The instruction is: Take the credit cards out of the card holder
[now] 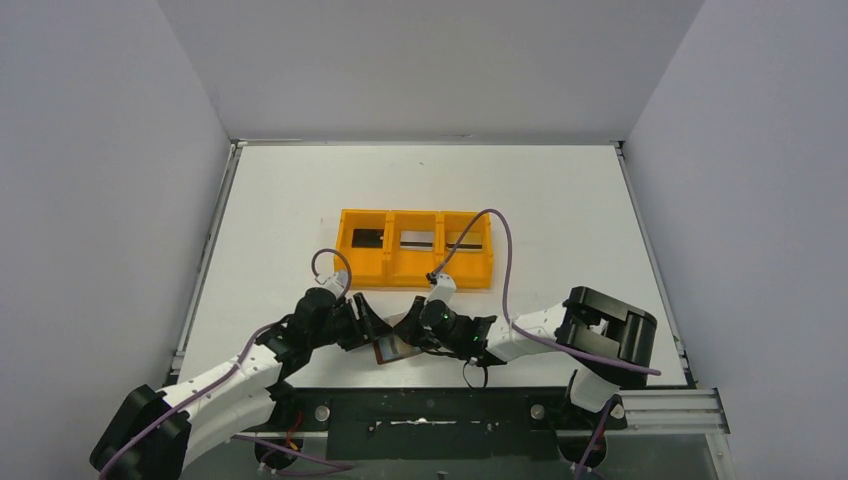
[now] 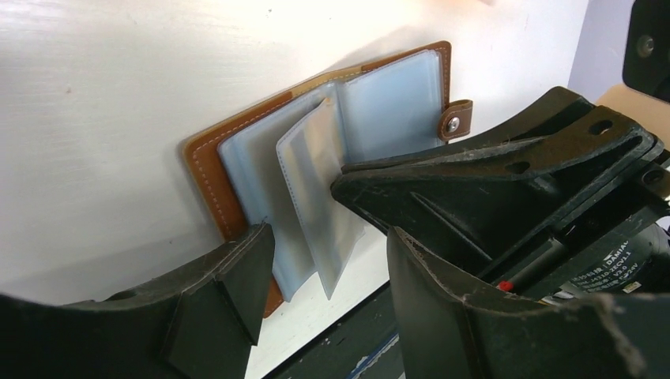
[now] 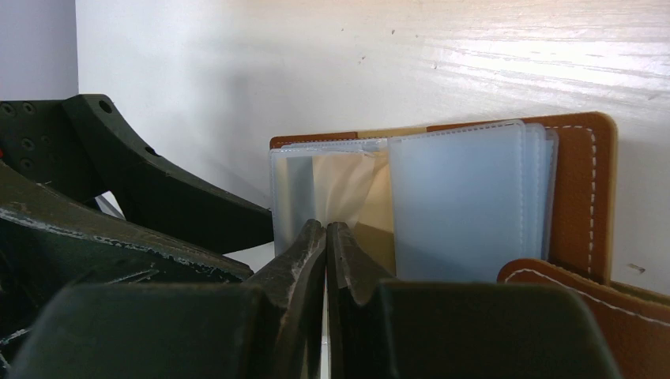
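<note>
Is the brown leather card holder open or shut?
Open: the brown leather card holder lies spread, its pale blue-grey pocket sleeves fanned out, snap tab unfastened.

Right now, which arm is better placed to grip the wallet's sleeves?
Left. The left end effector is open, fingers either side of the wallet sleeves; the right end effector is shut, tips against a sleeve.

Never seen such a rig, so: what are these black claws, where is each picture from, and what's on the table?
Two robot arms, each with a two-finger claw. One picture looks down from above; the others come from wrist cameras. On the white table: an orange three-compartment tray holding a black card and a silvery card, and an open brown leather card holder with pale sleeves. The left gripper is open at its edge; the right gripper is shut, tip at the sleeves. Neither clearly holds anything.
</note>
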Controlling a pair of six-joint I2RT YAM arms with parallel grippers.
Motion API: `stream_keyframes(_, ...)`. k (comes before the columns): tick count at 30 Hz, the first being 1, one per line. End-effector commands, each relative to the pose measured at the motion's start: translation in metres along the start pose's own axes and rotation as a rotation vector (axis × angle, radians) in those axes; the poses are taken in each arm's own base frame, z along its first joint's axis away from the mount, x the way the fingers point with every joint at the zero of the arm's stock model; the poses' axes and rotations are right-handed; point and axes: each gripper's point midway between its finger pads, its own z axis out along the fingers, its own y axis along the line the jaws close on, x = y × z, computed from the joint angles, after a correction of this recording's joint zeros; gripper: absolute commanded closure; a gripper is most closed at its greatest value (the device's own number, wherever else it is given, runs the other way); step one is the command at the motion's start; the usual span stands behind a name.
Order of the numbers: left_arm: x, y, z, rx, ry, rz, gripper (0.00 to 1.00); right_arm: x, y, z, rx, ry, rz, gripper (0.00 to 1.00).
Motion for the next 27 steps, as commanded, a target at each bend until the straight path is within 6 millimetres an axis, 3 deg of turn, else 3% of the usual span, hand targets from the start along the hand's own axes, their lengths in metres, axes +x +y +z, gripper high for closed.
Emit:
stream_keyframes(1, -0.016, -0.026, 0.004, 0.094, -0.073, 0.021, 0.48, -0.022, 0.027, -0.009, -0.094, -0.069, 0.039, 1.00)
stream_keyframes(9, -0.009, -0.029, 0.012, 0.110, -0.059, 0.010, 0.57, -0.022, 0.027, -0.010, -0.100, -0.070, 0.042, 1.00)
stream_keyframes(13, -0.009, -0.026, 0.013, 0.100, -0.067, 0.006, 0.70, -0.022, 0.024, -0.011, -0.095, -0.074, 0.045, 0.98)
stream_keyframes(17, -0.011, -0.023, 0.012, 0.086, -0.081, 0.004, 0.77, -0.026, 0.017, -0.014, -0.058, -0.092, 0.035, 0.91)
stream_keyframes(25, -0.012, -0.029, 0.012, 0.100, -0.071, 0.026, 0.76, -0.047, -0.005, -0.035, 0.177, -0.183, -0.089, 0.64)
stream_keyframes(27, -0.011, -0.034, 0.013, 0.112, -0.057, 0.036, 0.74, -0.051, -0.013, -0.041, 0.236, -0.203, -0.106, 0.63)
